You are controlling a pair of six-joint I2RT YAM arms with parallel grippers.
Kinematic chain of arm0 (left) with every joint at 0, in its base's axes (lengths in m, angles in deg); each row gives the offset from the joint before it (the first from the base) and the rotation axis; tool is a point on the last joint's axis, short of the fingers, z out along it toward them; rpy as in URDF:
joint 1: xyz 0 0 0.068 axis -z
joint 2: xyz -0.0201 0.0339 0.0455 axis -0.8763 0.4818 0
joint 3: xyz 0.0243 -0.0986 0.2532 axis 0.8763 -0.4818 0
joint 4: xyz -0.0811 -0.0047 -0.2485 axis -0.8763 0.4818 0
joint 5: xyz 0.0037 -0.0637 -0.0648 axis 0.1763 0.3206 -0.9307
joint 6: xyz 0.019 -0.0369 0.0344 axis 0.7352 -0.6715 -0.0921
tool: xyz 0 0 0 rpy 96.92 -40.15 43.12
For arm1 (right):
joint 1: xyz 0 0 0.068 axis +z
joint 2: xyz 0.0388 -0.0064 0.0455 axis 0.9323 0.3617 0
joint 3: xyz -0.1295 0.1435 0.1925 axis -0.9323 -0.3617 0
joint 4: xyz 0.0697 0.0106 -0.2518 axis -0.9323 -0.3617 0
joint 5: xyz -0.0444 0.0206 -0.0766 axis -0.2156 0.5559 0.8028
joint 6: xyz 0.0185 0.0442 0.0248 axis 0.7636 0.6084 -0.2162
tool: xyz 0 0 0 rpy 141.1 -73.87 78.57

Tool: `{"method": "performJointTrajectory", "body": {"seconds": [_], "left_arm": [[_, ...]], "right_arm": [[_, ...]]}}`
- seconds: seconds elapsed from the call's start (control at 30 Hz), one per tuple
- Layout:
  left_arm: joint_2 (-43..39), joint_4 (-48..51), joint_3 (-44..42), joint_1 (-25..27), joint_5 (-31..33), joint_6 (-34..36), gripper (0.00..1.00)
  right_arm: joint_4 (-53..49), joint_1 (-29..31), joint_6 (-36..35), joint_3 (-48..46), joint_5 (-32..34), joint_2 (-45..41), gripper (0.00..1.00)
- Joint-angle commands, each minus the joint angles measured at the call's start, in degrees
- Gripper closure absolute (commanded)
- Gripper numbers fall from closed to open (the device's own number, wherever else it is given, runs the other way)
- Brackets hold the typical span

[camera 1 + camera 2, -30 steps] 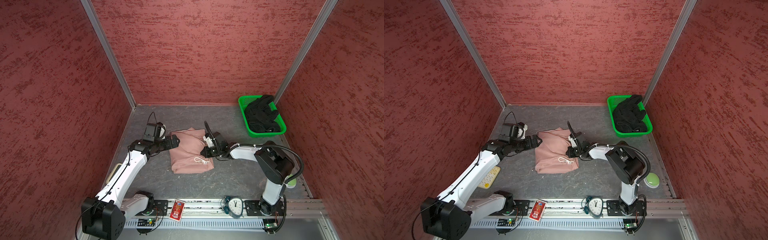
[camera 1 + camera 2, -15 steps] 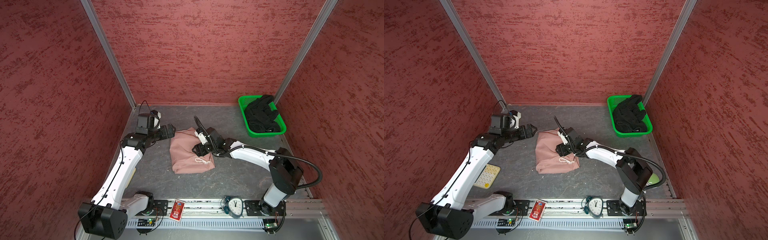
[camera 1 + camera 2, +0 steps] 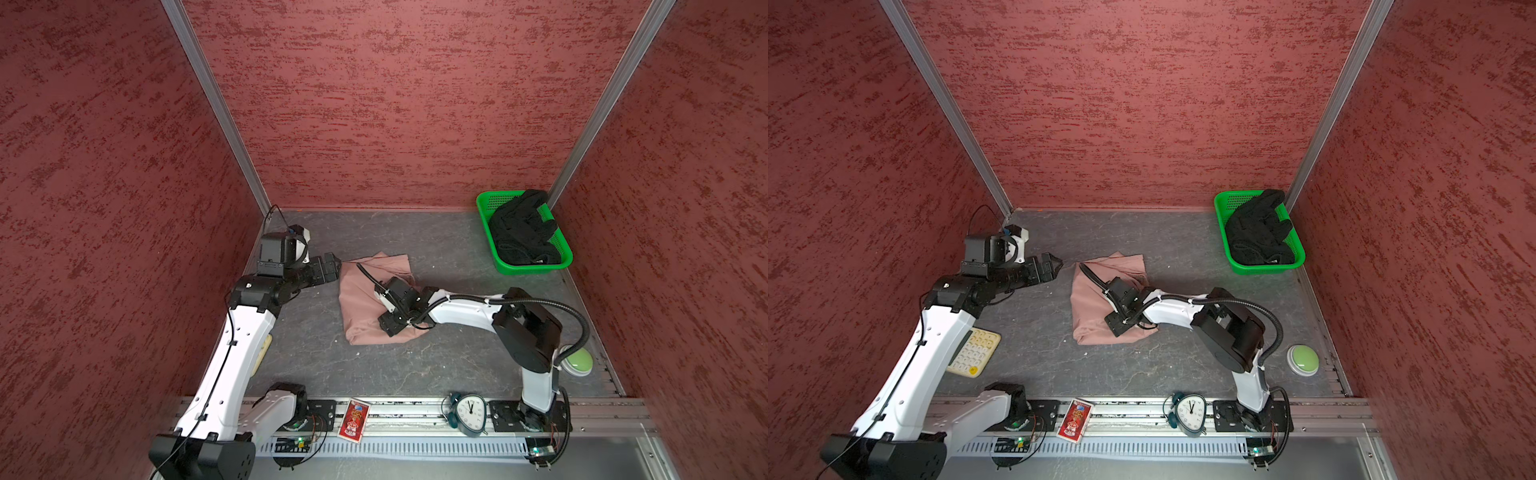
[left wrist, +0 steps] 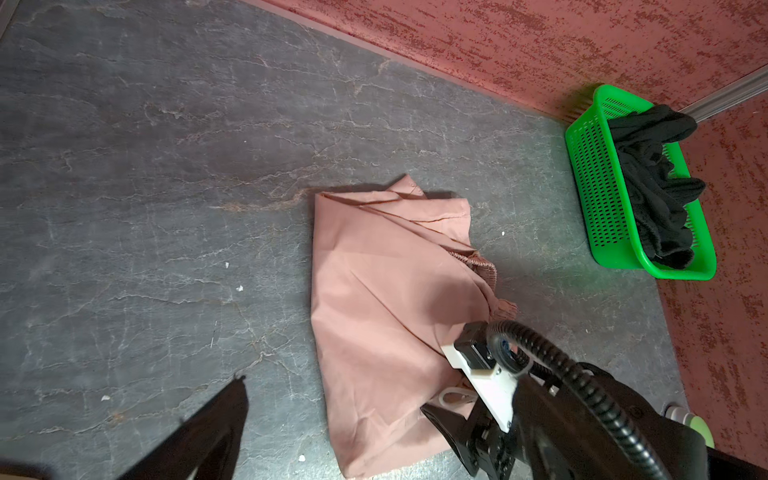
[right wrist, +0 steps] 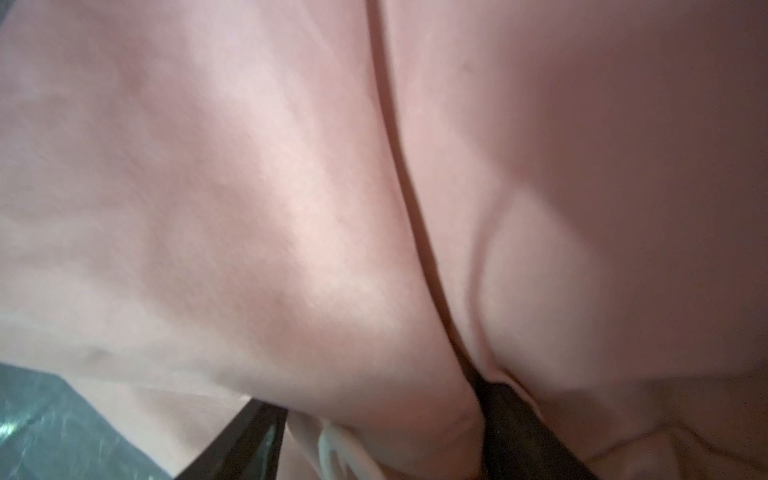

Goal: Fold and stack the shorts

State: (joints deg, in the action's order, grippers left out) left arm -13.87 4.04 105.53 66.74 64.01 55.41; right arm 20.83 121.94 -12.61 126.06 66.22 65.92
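Pink shorts (image 3: 363, 299) (image 4: 374, 299): folded into a rough rectangle, flat on the table (image 3: 415, 365), mid-workspace. My guess is that it sits there because both arms reach it. The gathered waistband (image 4: 484, 266) pokes out on the basket side, and the far hem corners are not squared.

My right gripper (image 3: 388, 326) (image 5: 376, 395) is down on the near-right part of the fold, touching cloth. The jaws are parted fairly wide, not full. One of the fingers (image 5: 249, 440) shows at the near edge of the cloth and the other sits in a crease, with a fat roll of pink bulging between them. It doesn't look pinched, so I read it as no grip, just pressing the fold flat. The white drawcord (image 5: 332, 453) loops right at the fingertips, a snag risk on lift-off.

My left gripper (image 3: 1054, 262) is spread fully and holds nothing. It is over the table just beside the far-left corner of the pink, not touching. I'd judge it is kept clear so it doesn't drag the fold. It is well placed to square that corner.

Black shorts (image 3: 519, 232): a crumpled heap in the green basket (image 3: 536, 269) at the far-right corner, one end draped over the far rim, well apart from both grippers. It is not folded yet, so it waits there out of the folding area. The right arm is the nearer one for the fetch.
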Motion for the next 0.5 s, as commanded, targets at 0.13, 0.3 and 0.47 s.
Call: {"method": "performJointTrajectory", "body": {"seconds": [0.13,0.3,0.47], "left_arm": [[-1.0,1.4,0.0,-2.0,0.6,1.5,0.01],[-1.7,3.0,-0.2,-4.4,1.0,0.5,0.01],[-1.6,2.8,0.4,-5.4,2.2,-0.3,0.01]], "right_arm": [[7.6,-0.6,0.0,13.5,-0.2,15.4,0.36],[12.8,-1.7,0.0,28.9,-5.9,26.0,0.33],[22.5,-5.1,4.2,25.7,-7.6,17.3,0.24]]}}
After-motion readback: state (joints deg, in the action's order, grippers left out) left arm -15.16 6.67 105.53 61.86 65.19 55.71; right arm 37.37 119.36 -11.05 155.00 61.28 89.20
